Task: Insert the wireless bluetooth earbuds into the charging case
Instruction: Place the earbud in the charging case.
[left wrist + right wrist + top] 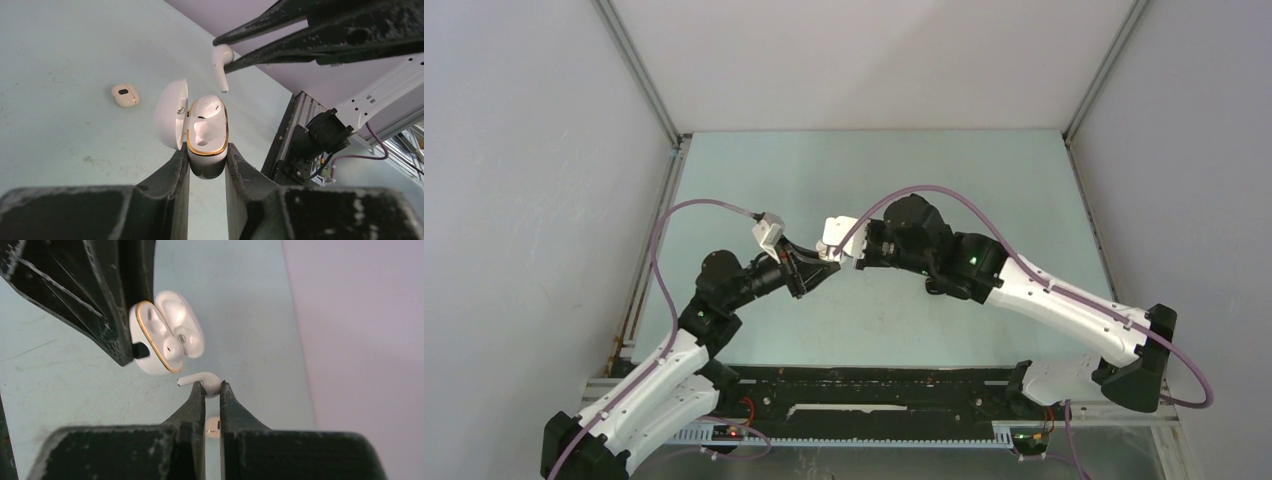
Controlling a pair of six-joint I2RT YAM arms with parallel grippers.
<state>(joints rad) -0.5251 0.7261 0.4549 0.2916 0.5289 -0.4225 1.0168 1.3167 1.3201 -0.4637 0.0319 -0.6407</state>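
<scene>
So right now I'm holding the white pebble-shaped charging case with the gold rim [206, 142] up off the pale green table [55, 45]. My left gripper [207, 152] is pressing in on both its sides, and its hinged lid [170, 117] is swung open to one side. My right gripper [211, 388] is pinching a white stemmed earbud [202, 380] by its bulb. The stem is sticking out toward the case mouth, just beside the rim and not touching it.

How I'm planning to do this well: the stem has to go in first, so I'm wanting to tilt the right wrist until it's lining up with the open pocket, then ease in slowly. I'm only gripping a thin edge of the bulb, so any nudge against the gold rim could twist it loose. The left side should just be steadying the case, not squeezing harder.

Count: one case in hand, one earbud in my pinch, and one small beige rounded piece with a dark spot [125, 95] lying on the table, well apart from the case. One pocket has a bud in it already.
</scene>
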